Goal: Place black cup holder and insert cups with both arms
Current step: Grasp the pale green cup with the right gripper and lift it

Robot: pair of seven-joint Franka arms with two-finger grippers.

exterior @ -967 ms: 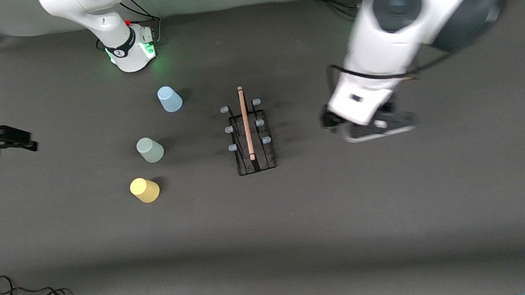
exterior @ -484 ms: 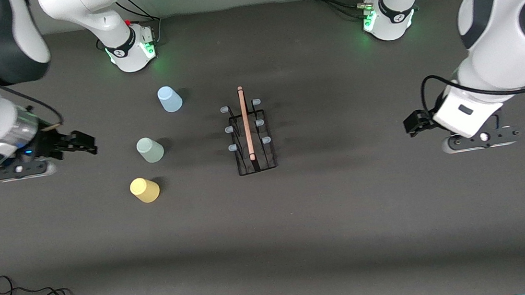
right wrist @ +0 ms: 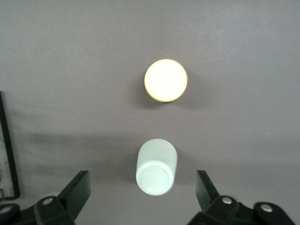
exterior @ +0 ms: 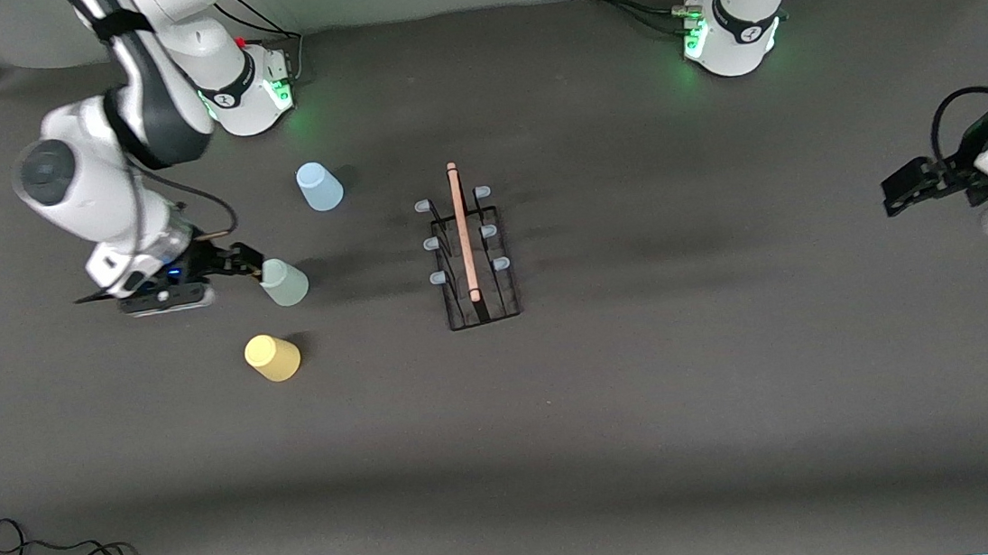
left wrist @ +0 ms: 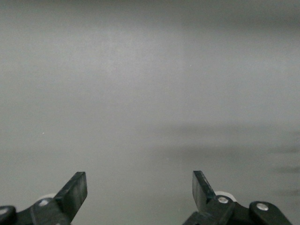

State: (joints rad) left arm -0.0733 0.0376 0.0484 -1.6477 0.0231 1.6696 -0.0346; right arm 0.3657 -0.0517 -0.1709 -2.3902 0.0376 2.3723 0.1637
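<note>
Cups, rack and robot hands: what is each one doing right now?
Light blue cup: upside down on the table, not on the rack.
Pale green cup: upside down, below the right gripper's open fingers.
Yellow cup: upside down, untouched.
Black cup holder: upright, prongs bare.
Right gripper: open, above the green cup.
Left gripper: open, holding nothing.

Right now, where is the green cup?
The pale green cup stands on the table between the blue cup and the yellow cup, toward the right arm's end, with the open right gripper above it.
</note>
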